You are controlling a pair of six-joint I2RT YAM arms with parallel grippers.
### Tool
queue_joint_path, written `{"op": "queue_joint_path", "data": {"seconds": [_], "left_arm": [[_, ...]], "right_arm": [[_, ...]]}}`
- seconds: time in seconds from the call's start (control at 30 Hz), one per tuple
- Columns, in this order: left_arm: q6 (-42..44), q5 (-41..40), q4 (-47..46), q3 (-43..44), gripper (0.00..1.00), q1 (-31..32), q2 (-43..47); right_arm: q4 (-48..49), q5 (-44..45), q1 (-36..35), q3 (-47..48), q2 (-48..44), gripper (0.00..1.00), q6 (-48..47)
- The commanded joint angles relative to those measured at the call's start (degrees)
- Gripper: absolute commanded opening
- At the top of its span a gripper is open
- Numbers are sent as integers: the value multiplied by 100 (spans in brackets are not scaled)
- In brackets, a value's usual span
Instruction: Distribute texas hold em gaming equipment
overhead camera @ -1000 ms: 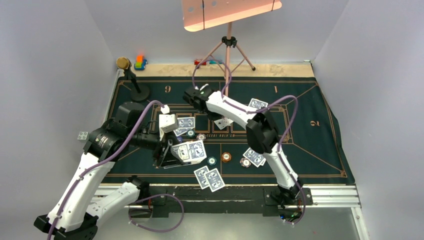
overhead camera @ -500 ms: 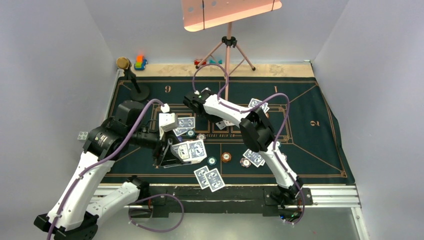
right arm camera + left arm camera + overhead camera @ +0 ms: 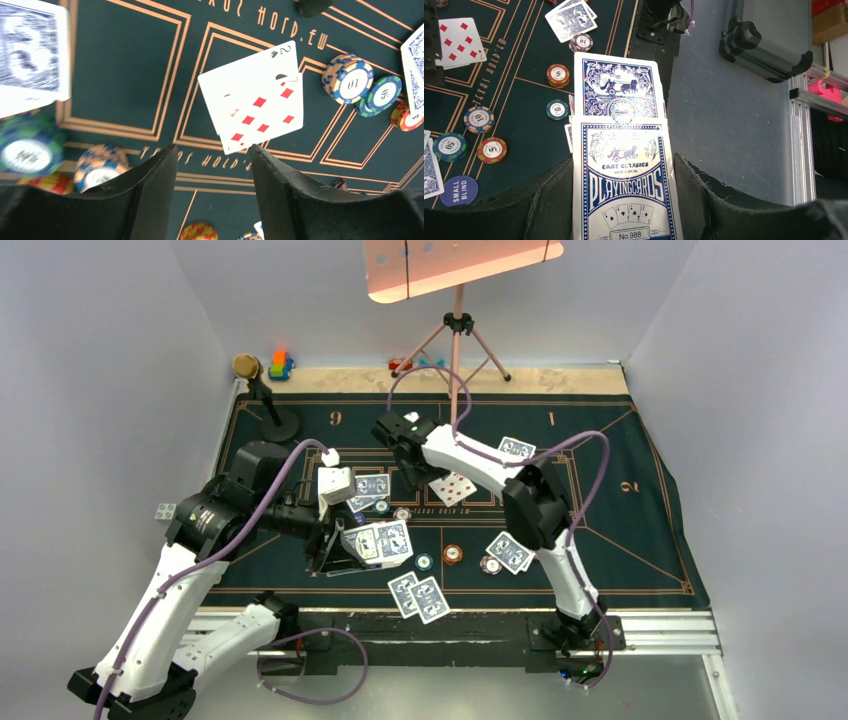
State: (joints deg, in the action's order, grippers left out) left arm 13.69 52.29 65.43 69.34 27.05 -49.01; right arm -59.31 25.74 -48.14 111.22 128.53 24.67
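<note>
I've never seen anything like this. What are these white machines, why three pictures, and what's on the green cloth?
The white machines are two robot arms, each ending in a two-finger gripper. The wide picture comes from a camera above and behind them; the other two come from cameras on the wrists, looking past the black fingers. On the green poker mat lie blue-backed playing cards, poker chips and a face-up card with red diamonds. The left gripper is shut on a box of cards, a stack of cards sticking out. The right gripper is open and holds nothing; the face-up card shows just beyond its fingers.
</note>
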Motion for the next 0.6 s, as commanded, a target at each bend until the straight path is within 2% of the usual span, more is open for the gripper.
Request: {"op": "queue_joint_path", "data": {"seconds": [0.0,0.07,0.17,0.37,0.43,0.57], "left_arm": [[152,117,-50,238,0,-29,32],[159,115,-62,238,0,-25,28],[161,122,-122,210,0,-24,25],[117,168,-377,209,0,-24,-77],[85,160,-451,195,0,-24,-89],[63,162,-507,181,0,-25,-145]], "right_arm": [[322,-742,164,-48,-1188,60,181],[308,-951,238,-66,-1640,63,240],[520,-1807,514,-461,-2543,68,467],[2373,-4413,1092,-2604,-4894,77,1188],[2761,-4958,1137,-3081,-5380,84,1415],[3612,-5626,1091,-4018,-6113,89,1908]]}}
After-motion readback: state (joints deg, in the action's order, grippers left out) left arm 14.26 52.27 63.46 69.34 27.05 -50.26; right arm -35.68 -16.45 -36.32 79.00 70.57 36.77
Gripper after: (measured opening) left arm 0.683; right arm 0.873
